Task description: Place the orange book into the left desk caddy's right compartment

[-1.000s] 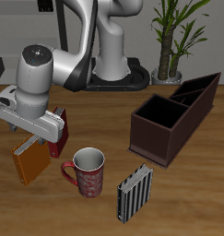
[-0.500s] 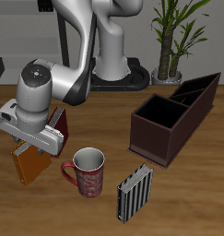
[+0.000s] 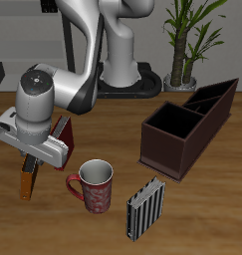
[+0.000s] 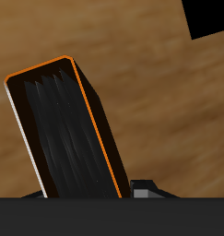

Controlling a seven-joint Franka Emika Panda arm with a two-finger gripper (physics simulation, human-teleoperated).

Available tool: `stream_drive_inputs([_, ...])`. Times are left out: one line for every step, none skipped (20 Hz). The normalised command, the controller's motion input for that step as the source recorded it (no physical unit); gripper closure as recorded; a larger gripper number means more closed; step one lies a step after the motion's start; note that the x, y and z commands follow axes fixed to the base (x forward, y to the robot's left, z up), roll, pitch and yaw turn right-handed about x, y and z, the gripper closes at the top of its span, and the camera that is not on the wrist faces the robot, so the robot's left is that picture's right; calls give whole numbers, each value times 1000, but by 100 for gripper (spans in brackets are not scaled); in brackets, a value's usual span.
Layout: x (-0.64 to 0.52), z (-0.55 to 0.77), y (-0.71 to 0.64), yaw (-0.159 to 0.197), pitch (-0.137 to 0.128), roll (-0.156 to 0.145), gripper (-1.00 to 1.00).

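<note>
Gripper [image 3: 31, 159] low over the orange book [image 3: 28, 179], which stands on edge near the worktop's front edge, at the end away from the caddies. Fingertips show below the hand in the exterior view, and the wrist view shows them on both sides of the book's top [image 4: 63, 129] close beneath the camera, so the jaws are pinching the book. Book upright, likely to offer its thin spine to a top grasp. Red book [image 3: 62, 141] just behind it; mug [image 3: 95, 186] beside. Left caddy [image 3: 174, 139] sits well apart across the worktop, compartments dark and open upward, ready for a vertical drop.
</note>
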Motion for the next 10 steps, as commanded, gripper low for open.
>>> stream_drive_inputs([-33, 91, 9, 1, -13, -8, 100])
stream_drive_inputs([7, 184, -68, -25, -15, -25, 100])
stream_drive_inputs([6, 325, -15, 8, -65, -16, 100])
stream_drive_inputs([-178, 326, -46, -14, -33, -13, 100])
stream_drive_inputs([-83, 351, -12, 18, -65, -33, 100])
stream_drive_inputs([-166, 643, -13, 2, -106, -9, 100])
stream_drive_inputs([-170, 619, 45, -17, -114, -20, 100])
stream_drive_inputs([-160, 590, 43, 49, -85, -23, 100])
stream_drive_inputs([-144, 466, 59, -6, -52, -3, 100])
stream_drive_inputs([-153, 588, 77, 11, -77, -7, 100])
